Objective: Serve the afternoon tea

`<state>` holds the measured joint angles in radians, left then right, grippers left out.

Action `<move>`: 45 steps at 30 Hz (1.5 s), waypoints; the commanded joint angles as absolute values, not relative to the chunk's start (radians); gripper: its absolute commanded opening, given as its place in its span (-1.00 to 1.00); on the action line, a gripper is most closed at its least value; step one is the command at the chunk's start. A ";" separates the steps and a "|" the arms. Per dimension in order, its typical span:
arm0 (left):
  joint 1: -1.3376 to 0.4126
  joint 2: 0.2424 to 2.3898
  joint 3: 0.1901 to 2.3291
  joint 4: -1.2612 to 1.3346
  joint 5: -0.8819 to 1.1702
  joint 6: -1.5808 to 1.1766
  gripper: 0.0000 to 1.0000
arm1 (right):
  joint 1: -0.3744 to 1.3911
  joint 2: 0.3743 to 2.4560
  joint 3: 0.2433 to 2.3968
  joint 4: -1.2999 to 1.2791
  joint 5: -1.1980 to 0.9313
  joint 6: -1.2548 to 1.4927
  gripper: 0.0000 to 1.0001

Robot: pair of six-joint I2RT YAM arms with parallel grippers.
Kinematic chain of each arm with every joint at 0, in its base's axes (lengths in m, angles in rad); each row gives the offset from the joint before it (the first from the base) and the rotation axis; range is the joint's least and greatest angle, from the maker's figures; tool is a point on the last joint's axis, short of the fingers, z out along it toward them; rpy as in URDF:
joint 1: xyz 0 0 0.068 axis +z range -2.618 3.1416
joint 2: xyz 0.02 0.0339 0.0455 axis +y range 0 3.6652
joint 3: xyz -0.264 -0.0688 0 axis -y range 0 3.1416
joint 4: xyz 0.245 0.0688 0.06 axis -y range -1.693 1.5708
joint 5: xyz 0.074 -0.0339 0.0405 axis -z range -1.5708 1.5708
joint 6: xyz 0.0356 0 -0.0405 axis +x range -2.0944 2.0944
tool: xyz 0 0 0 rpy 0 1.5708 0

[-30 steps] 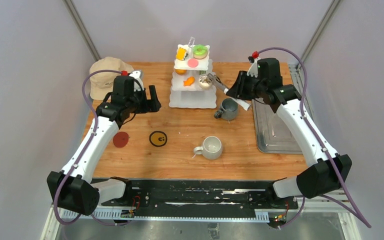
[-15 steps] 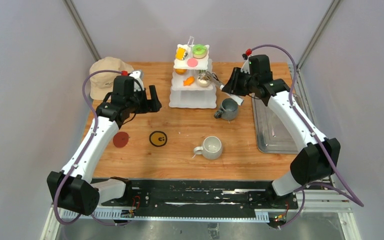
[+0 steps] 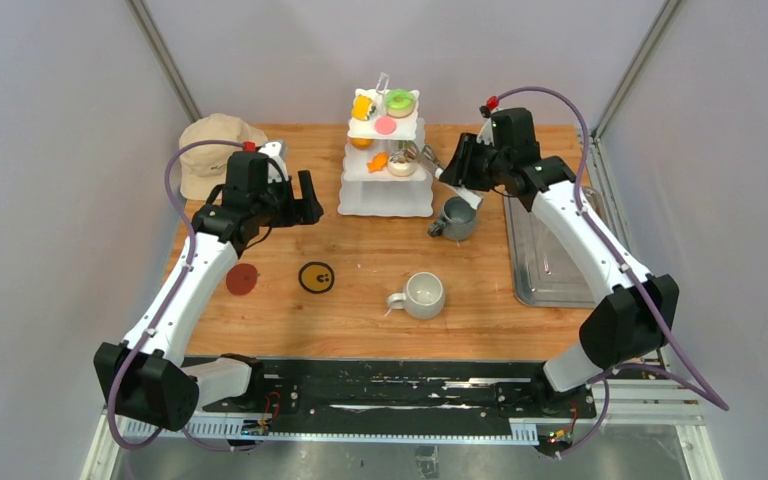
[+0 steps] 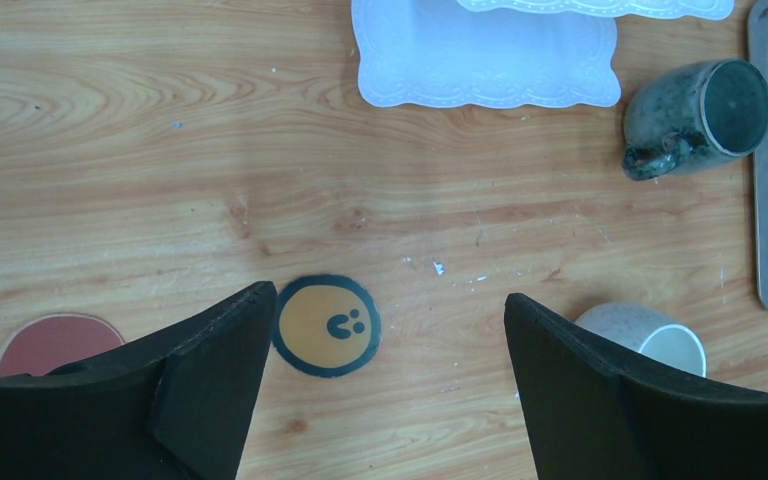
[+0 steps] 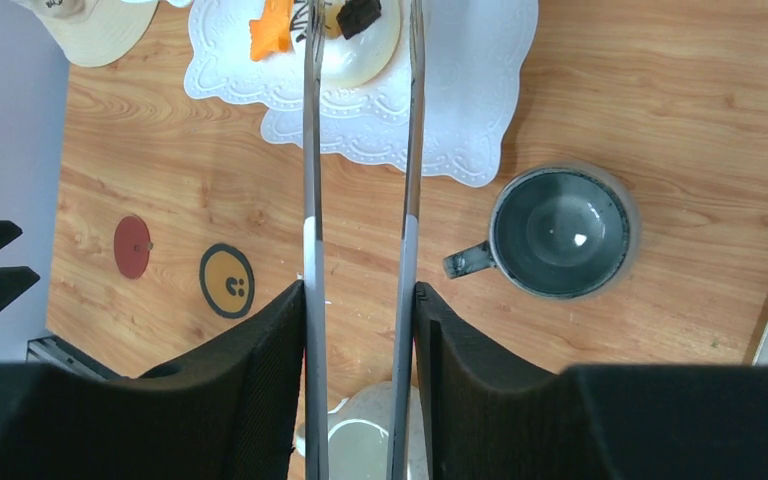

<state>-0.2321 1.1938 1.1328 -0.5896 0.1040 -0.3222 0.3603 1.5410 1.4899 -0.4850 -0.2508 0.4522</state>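
At the near side of the tabletop stands a pale mug. Above the wood, the left hand hangs wide, holding nothing. Further back, above a dark mug, the right hand clamps tongs, whose tips flank a cream pastry on the white stand's middle tier.

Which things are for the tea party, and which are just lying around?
For the tea: white tiered stand, toy pastries, dark mug, pale mug, tongs in the right gripper.
Just lying about: beige hat, steel tray, red disc, yellow smiley disc, though the discs could be coasters.
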 commanded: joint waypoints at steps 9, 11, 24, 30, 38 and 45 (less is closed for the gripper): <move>-0.230 1.185 1.129 -0.580 0.103 -0.312 0.77 | 0.239 1.226 1.341 -0.503 -0.027 0.414 -0.50; -0.230 1.186 1.130 -0.577 0.105 -0.312 0.77 | 0.148 1.173 1.275 -0.535 -0.026 0.421 -0.50; -0.229 1.195 1.122 -0.560 0.127 -0.309 0.77 | -0.236 1.105 1.093 -0.751 0.159 0.288 -0.35; -0.230 1.194 1.115 -0.551 0.133 -0.312 0.77 | -0.288 1.155 1.107 -0.750 0.166 0.283 -0.22; -0.230 1.193 1.105 -0.543 0.145 -0.316 0.77 | -0.338 1.207 1.145 -0.727 0.125 0.325 -0.22; -0.230 1.197 1.095 -0.534 0.153 -0.321 0.77 | -0.459 1.206 1.122 -0.636 -0.066 0.396 -0.23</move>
